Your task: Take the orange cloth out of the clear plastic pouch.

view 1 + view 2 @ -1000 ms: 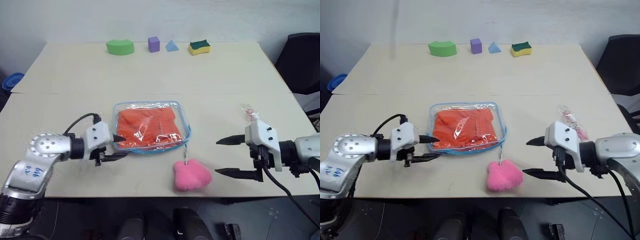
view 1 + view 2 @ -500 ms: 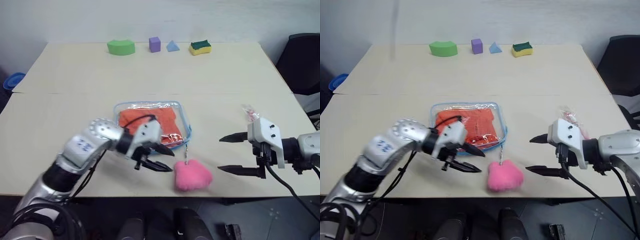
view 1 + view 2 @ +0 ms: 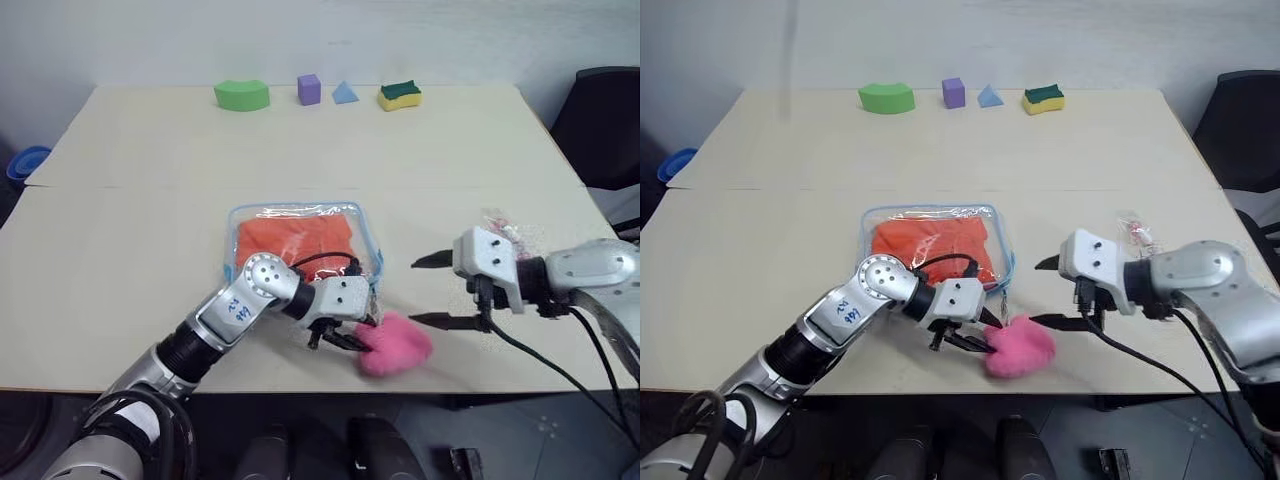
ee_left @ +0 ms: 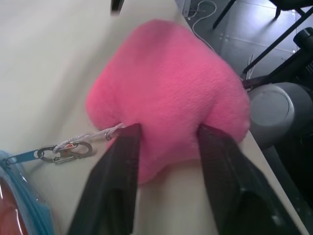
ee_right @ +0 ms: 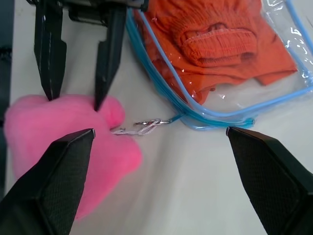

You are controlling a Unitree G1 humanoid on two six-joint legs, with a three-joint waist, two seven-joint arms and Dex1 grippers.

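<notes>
The clear plastic pouch (image 3: 371, 246) with light blue trim lies flat at the table's middle, and the orange cloth (image 3: 295, 238) is folded inside it. A short chain (image 5: 142, 128) links the pouch's corner to a pink plush heart (image 3: 402, 346) near the table's front edge. My left gripper (image 3: 362, 335) reaches across in front of the pouch and is closing on the heart's left lobe; its fingers (image 4: 117, 181) are at the plush. My right gripper (image 3: 1043, 293) hovers open just right of the heart and the pouch corner, holding nothing.
Along the table's far edge stand a green block (image 3: 241, 95), a purple cube (image 3: 308, 88), a blue pyramid (image 3: 344, 92) and a yellow-green sponge (image 3: 399, 95). A small clear packet (image 3: 503, 228) lies behind my right gripper. A black chair (image 3: 605, 120) stands at the right.
My left gripper swung right from the pouch's left edge to the pink heart and began closing on it. The right gripper moved left, closer to the heart, still open.
</notes>
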